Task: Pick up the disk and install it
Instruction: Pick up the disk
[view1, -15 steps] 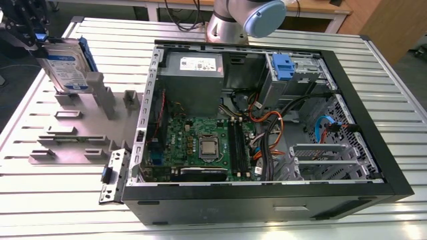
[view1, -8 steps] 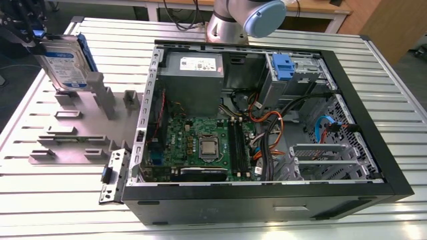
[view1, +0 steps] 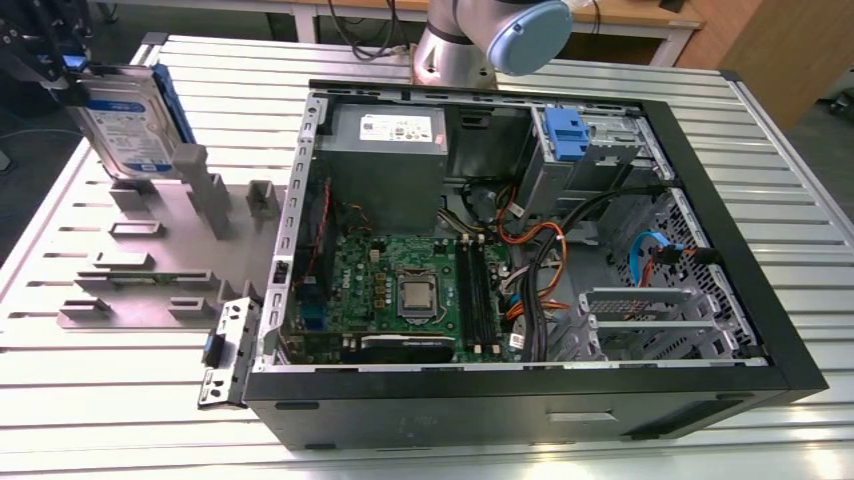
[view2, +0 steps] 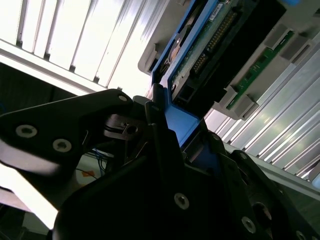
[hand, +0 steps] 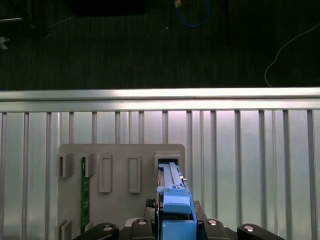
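Note:
The disk (view1: 124, 125), a silver drive with a blue-and-white label in a blue carrier, stands on edge at the far end of the grey fixture plate (view1: 147, 262), on the exterior view's left. My gripper (view1: 56, 72) is at its upper end. In the first wrist view the carrier's blue edge (hand: 175, 206) runs between my dark fingers (hand: 212, 223), its far end at a slot in the plate (hand: 120, 150). In the second wrist view the gripper (view2: 170, 131) is shut on the blue carrier (view2: 182, 122), with the drive's connector side (view2: 210, 50) beyond it.
An open computer case (view1: 747, 250) lies on the slatted metal table (view1: 120, 400), showing a motherboard (view1: 400, 285), a grey power supply (view1: 387, 140), cables and a blue latch (view1: 566, 135) at the drive bay. A green circuit strip (hand: 85, 192) stands in the fixture. The table edge (hand: 160, 95) lies just beyond.

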